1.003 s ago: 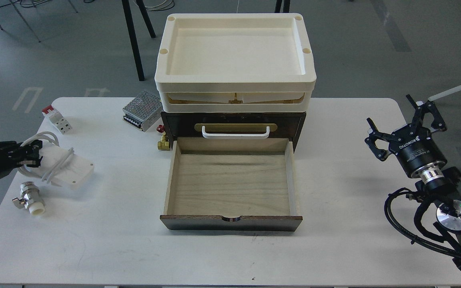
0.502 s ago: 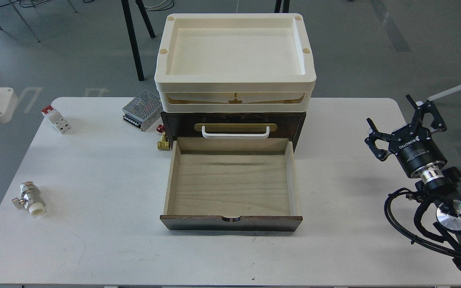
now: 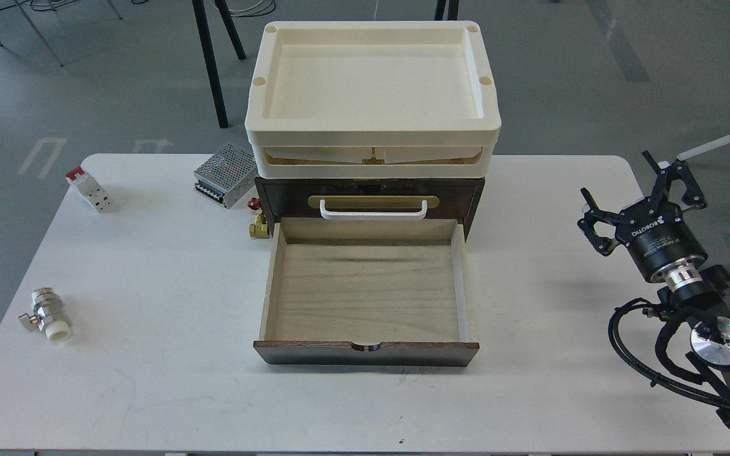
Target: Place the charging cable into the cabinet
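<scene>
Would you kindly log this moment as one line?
drawer: open, empty | cable: not visible | right hand: open, idle | left hand: out of view

Trays [image 3: 371, 136] atop cabinet [image 3: 368, 196]; drawer [image 3: 365, 345] pulled out in front.

Right arm [image 3: 707, 316] cut off by the frame's lower-right corner.

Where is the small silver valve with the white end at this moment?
In the head view, the silver valve lies on the white table near its left edge, well left of the cabinet's open drawer.
</scene>
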Robot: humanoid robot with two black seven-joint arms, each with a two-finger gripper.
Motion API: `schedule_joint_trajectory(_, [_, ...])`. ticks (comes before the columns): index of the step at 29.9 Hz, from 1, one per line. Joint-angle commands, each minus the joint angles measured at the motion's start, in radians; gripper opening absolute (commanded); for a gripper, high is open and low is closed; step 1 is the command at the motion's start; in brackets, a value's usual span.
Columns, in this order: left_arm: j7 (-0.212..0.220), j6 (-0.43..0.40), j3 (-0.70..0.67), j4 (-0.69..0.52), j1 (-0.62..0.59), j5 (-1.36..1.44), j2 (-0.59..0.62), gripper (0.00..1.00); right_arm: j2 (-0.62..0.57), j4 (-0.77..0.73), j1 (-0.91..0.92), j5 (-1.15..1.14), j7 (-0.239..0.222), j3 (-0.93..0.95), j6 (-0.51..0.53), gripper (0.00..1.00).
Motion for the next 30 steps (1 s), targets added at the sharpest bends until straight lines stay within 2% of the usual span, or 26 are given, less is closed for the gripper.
schedule_joint_trajectory(1, [0.000,-0.006,0.001,-0.150,-0.093,0.009,0.011,0.03,-0.001,0.000,0.001,0.001,0.002,0.002,-0.002,0.99])
schedule_joint_trajectory(7, [0.000,-0.001,-0.003,-0.468,-0.228,0.160,0.020,0.03,-0.001,0.000,0.001,0.001,0.002,0.002,-0.002,0.99])
schedule_joint_trajectory(12, [0.000,0.000,-0.003,-0.695,-0.262,0.223,-0.007,0.04,-0.001,0.000,0.001,0.001,0.002,0.002,-0.002,0.99])
schedule_joint_trajectory(16, [0.000,0.000,-0.002,-0.816,-0.261,0.285,-0.086,0.04,-0.001,0.000,0.001,-0.001,0.002,0.002,-0.002,0.99])
schedule_joint_trajectory(19, [0.000,-0.001,0.007,-0.859,-0.250,0.337,-0.147,0.04,-0.001,0.000,0.001,0.001,0.000,0.002,-0.002,0.99])
schedule_joint_trajectory(24, [0.000,0.002,0.059,-0.863,-0.210,0.378,-0.248,0.04,-0.001,0.000,0.001,0.001,0.002,0.002,-0.002,0.99])
schedule_joint_trajectory(30, [0.000,0.006,0.086,-0.863,-0.081,0.493,-0.345,0.05,-0.001,-0.001,0.001,-0.001,0.002,0.002,-0.002,0.99])
